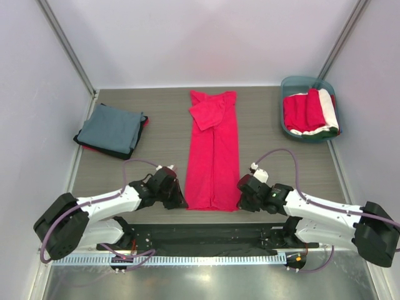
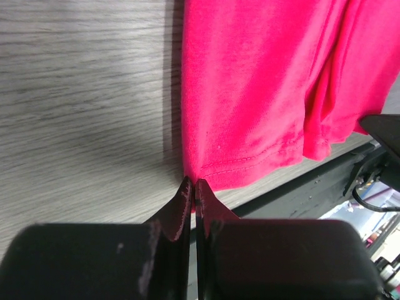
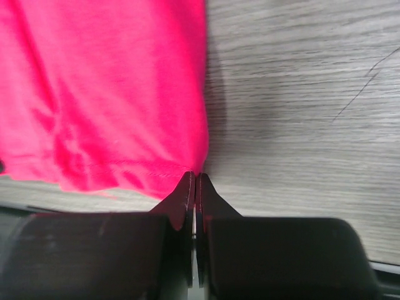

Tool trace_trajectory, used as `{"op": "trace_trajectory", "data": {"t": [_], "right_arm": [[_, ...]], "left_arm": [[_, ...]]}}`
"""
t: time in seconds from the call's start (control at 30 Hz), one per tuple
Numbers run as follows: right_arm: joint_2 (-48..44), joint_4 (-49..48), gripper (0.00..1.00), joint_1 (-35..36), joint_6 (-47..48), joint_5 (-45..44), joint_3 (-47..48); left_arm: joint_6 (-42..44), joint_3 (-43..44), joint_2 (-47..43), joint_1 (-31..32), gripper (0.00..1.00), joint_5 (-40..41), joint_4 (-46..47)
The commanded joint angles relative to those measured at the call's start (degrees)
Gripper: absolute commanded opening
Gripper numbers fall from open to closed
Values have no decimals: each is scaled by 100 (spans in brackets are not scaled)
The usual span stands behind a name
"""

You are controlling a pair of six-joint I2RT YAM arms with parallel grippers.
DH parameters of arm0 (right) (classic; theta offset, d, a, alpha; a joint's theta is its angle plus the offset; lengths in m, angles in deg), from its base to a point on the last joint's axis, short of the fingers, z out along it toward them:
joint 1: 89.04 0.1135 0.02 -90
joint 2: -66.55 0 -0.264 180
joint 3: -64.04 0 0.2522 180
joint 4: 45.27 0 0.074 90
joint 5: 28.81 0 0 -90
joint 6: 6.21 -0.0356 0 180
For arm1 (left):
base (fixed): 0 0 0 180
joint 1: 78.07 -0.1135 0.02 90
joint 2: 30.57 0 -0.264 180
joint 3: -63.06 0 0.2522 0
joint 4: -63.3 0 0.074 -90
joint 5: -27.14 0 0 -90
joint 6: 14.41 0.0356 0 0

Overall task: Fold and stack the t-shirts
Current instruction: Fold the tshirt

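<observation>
T-shirt [image 1: 212,156], crimson, lies flat; left fingers [image 2: 180,207] and right fingers [image 3: 185,197] pinch its hem.

Both arms lie low and reach forward from their bases, and each one bends inward toward the middle. The left arm [image 1: 106,203] points to the right and the right arm [image 1: 319,215] points to the left, so the 2 wrists face each other, well apart. The left gripper [image 1: 180,201] is down low. Its 2 fingers [image 2: 181,209] are pressed together with no gap, and the tips pinch the near left corner of the red t-shirt [image 1: 212,156]. The right gripper [image 1: 241,200] has the mirrored pose: its fingers [image 3: 184,200] are closed flat one against the other, with the tips on the near right corner of the same hem.
</observation>
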Motion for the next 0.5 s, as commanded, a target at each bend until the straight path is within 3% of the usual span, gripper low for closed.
{"op": "trace_trajectory", "data": {"t": [0.0, 0.2, 0.47], "right_arm": [[-370, 185, 1, -51, 106, -57, 322], [-265, 353, 1, -262, 421, -40, 612], [86, 449, 1, -1324, 1318, 118, 1455]], "left_arm": [[-52, 301, -141, 36, 0, -246, -101], [70, 864, -194, 37, 0, 8, -558], [386, 1864, 561, -314, 0, 18, -506]]}}
